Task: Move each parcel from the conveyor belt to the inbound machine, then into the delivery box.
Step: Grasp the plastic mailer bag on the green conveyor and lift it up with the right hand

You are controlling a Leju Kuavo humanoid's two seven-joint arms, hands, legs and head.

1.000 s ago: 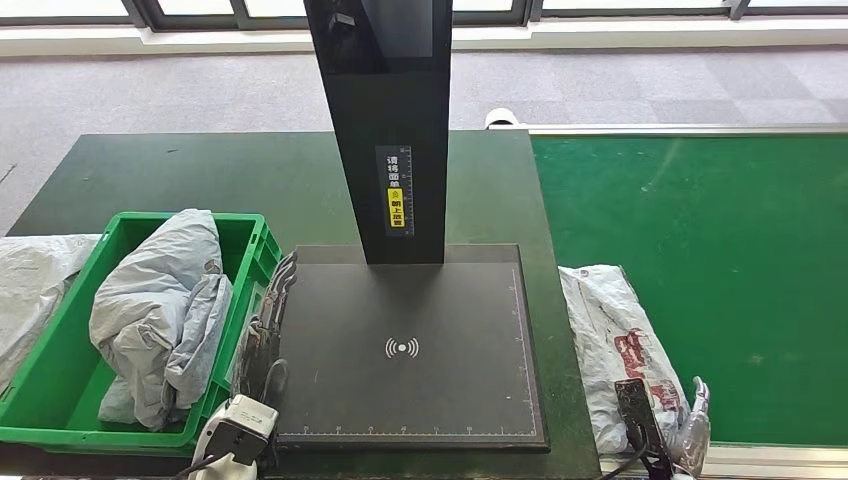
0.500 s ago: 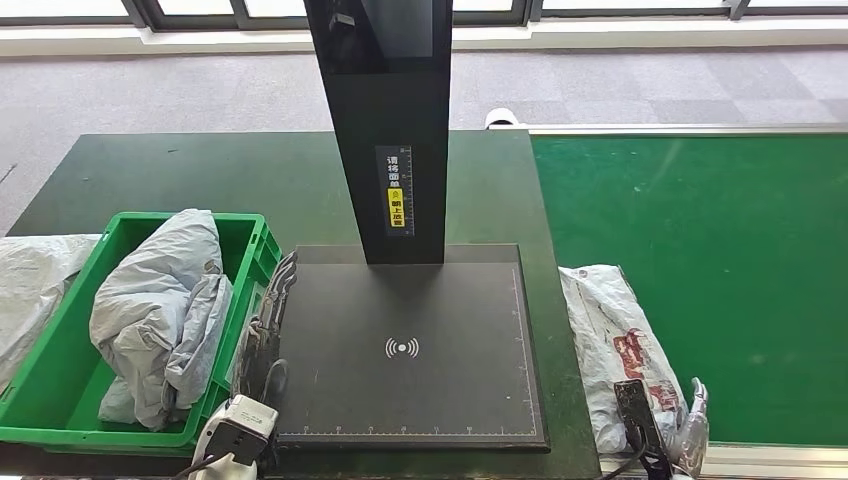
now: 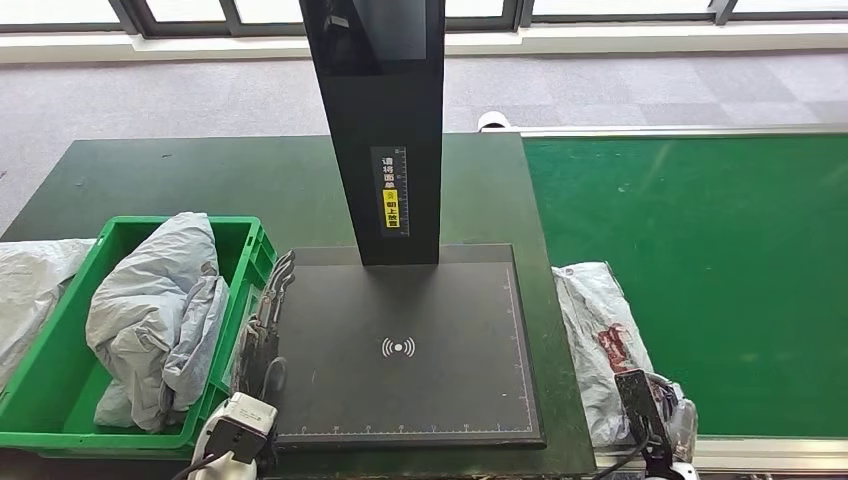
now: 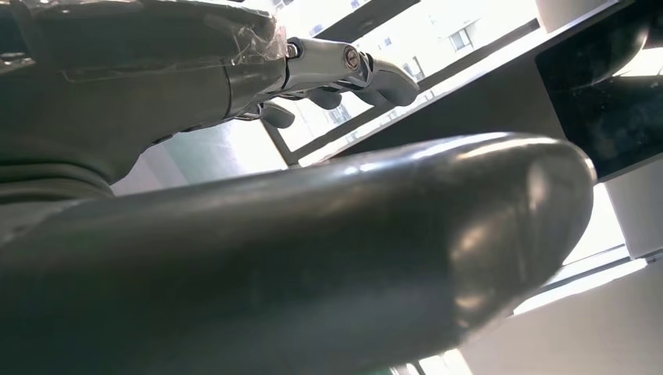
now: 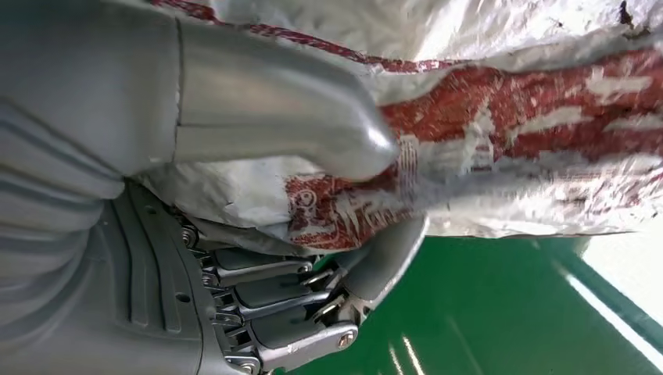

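Note:
A white plastic parcel with red print (image 3: 600, 335) lies at the near left edge of the green conveyor belt (image 3: 720, 260), beside the inbound machine's black plate (image 3: 400, 410). My right hand (image 3: 672, 425) grips its near end. In the right wrist view the thumb (image 5: 313, 125) presses on top of the parcel (image 5: 508, 117) and the fingers (image 5: 367, 266) curl under it. My left hand (image 3: 268, 320) lies stretched out between the plate and the green delivery box (image 3: 262, 255), holding nothing; its fingers (image 4: 344, 66) are apart.
A crumpled grey parcel (image 3: 150, 310) sits inside the green box. Another grey bag (image 3: 30, 290) lies left of the box. The machine's black column (image 3: 385, 120) rises at the back of the plate. The dark green table (image 3: 200, 180) runs behind.
The view has shifted slightly. My right hand's fingers, earlier standing up beside the parcel's near end, have closed around it. The left hand has not moved.

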